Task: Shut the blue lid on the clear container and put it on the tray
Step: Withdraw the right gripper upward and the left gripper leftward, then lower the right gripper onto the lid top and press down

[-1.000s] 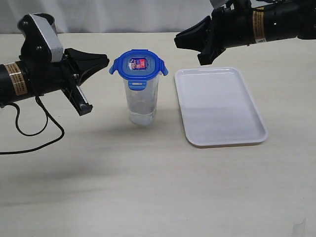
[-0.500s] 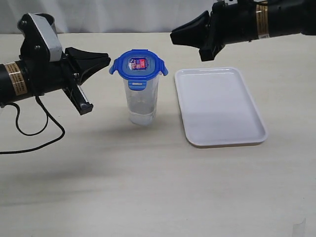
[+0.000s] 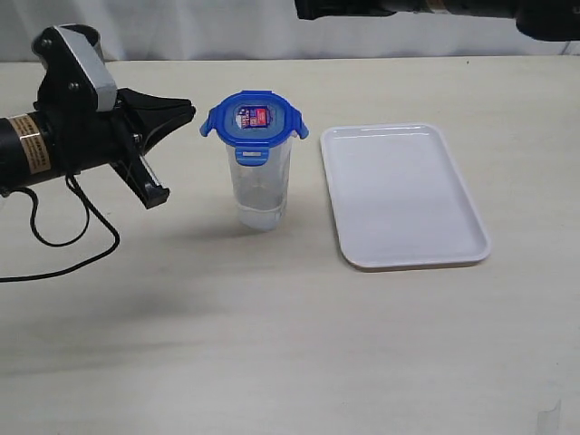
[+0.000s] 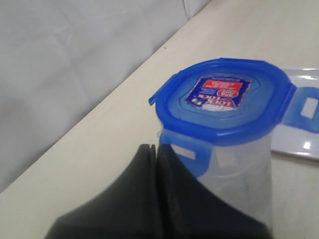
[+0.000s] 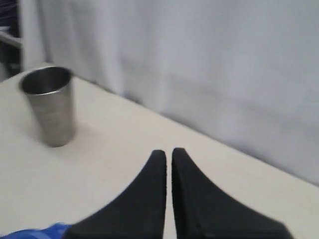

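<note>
The blue lid (image 3: 255, 120) rests on top of the clear container (image 3: 261, 188), which stands upright on the table left of the white tray (image 3: 403, 195). Its front flap hangs down; the side flaps stick outward. My left gripper (image 3: 188, 111) hovers just left of the lid at rim height, jaws shut and empty. In the left wrist view the left gripper (image 4: 153, 148) sits close to the lid (image 4: 224, 99) without touching it. My right gripper (image 3: 301, 9) is high at the back, barely in the exterior view. In the right wrist view the right gripper (image 5: 169, 151) is shut on nothing.
A grey steel cup (image 5: 50, 104) stands on the table near the back curtain, seen clearly only in the right wrist view. A black cable (image 3: 63, 245) loops on the table below the left arm. The tray holds nothing.
The right arm has risen and swung left, from above the tray's far edge to the top edge of the view. The left gripper, lid and container have stayed put.
</note>
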You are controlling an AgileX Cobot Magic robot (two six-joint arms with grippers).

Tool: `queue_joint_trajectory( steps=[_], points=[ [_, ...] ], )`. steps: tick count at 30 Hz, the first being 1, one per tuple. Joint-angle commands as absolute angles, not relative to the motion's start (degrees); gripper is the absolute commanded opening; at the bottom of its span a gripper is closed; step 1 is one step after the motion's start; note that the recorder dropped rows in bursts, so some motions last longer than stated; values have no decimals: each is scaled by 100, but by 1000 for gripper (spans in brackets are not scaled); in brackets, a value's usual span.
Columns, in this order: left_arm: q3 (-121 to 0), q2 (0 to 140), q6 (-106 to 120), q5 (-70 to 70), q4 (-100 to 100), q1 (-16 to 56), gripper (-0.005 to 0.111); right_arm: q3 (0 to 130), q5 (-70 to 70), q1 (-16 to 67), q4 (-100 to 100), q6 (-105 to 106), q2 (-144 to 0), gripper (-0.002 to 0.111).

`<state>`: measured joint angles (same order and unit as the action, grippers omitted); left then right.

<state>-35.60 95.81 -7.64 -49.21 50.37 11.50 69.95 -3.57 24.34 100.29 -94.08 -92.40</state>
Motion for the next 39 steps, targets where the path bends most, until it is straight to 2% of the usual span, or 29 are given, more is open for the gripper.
queue_joint_trajectory(
  steps=[1,3,9,12,20,31,39],
  points=[
    [-3549,9568,-707,-4664,4618,1174,0,6949,3067,2893,9227,-7840,-9279,5],
    [-3549,9568,-602,-4626,4520,1174,0,7328,4161,2988,7876,-6182,-9363,5],
    [-3549,9568,-588,-4370,4422,1174,0,9117,5037,2462,1385,-297,-9634,5],
    [-3549,9568,-599,-4093,4422,1174,0,9536,5345,2525,-326,975,-9646,5],
    [-3549,9568,-599,-4056,4422,1174,0,9656,5654,3458,-595,1082,-9933,5],
    [-3549,9568,-599,-3977,4422,1174,0,9656,4943,3483,-677,1138,-10711,5],
    [-3549,9568,-599,-4106,4422,1174,0,9656,4954,3483,-699,1202,-10949,5]
  ],
)
